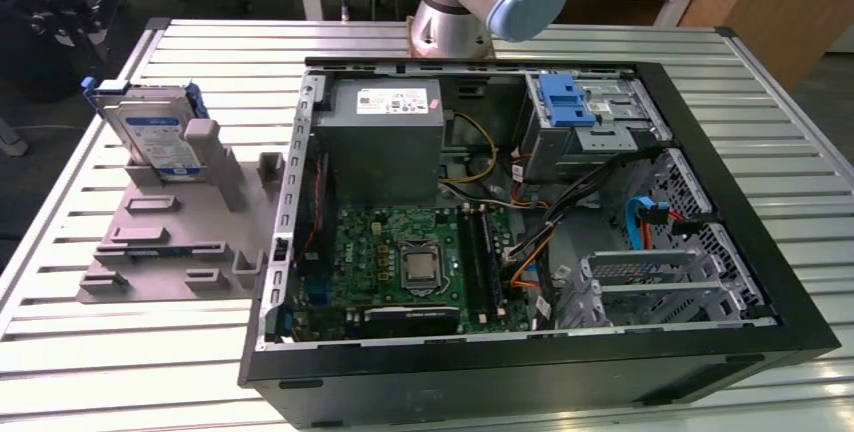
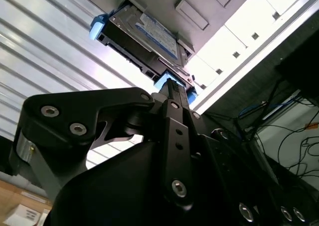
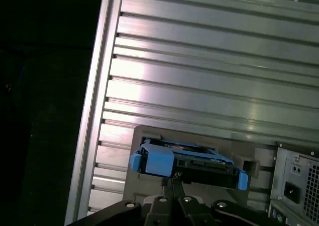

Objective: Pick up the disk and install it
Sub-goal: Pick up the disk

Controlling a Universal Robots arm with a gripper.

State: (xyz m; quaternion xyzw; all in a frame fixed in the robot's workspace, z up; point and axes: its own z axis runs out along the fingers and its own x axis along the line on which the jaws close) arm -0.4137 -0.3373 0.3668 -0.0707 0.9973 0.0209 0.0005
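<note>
Gripper (image 2: 172, 89): black linkage body seen in both wrist views, aimed toward the disk (image 2: 142, 34); it is closed. It holds nothing. Disk not yet picked up: it stands on its edge, leaning slightly, in a slot of the grey fixture block (image 1: 174, 242), label side showing, blue plastic frame around its edges. Fixture lies flat on the slatted aluminium table (image 1: 80, 352), just beside the open computer case (image 1: 534, 377), on the exterior view's left of it. In the first wrist view the disk (image 3: 187, 161) shows edge-on in the fixture, with the case's rear panel (image 3: 296, 186) near it. Whether the gripper tip touches the blue frame cannot be told from the wrist views. Case lies on its side, cover off. Inside: grey power-supply box (image 1: 380, 142) at the far end, green motherboard (image 1: 400, 252) nearer the camera, metal drive cage (image 1: 594, 122) with a blue latch (image 1: 567, 102) on the exterior view's right, blue and orange cables (image 1: 641, 217) beside it. Arm base (image 1: 461, 12) stands on the table at the far side of the case.
</note>
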